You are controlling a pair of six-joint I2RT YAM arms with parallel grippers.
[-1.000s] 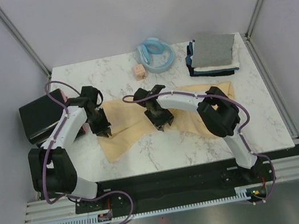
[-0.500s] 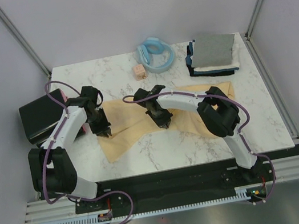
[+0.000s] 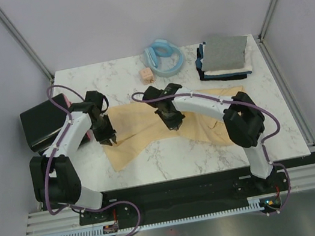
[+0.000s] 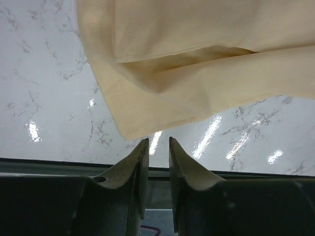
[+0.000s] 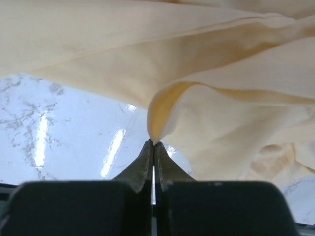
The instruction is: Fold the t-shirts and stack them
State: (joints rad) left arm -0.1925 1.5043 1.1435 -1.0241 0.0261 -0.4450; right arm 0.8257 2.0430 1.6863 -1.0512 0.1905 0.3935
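The pale yellow-cream t-shirt [image 3: 140, 124] lies spread across the middle of the marble table [image 3: 102, 82]. My right gripper [image 3: 174, 126] is shut on a fold of its near edge; in the right wrist view the cloth [image 5: 206, 113] rises in a peak from my closed right gripper [image 5: 153, 142]. My left gripper [image 3: 111, 141] hovers over the shirt's left side. In the left wrist view the left gripper [image 4: 157, 142] stands slightly open with nothing between its fingers, just short of a cloth corner [image 4: 147, 98]. Folded grey, white and navy t-shirts [image 3: 224, 57] sit stacked at the back right.
A light blue ring-shaped thing [image 3: 164, 55] and a small pinkish cube [image 3: 147, 75] lie at the back centre. A black box with a pink-red side [image 3: 45, 122] stands at the table's left edge, beside my left arm.
My right gripper has shut on the shirt's edge and risen a little with it, its elbow swinging right. My left gripper has opened slightly and stayed in place.
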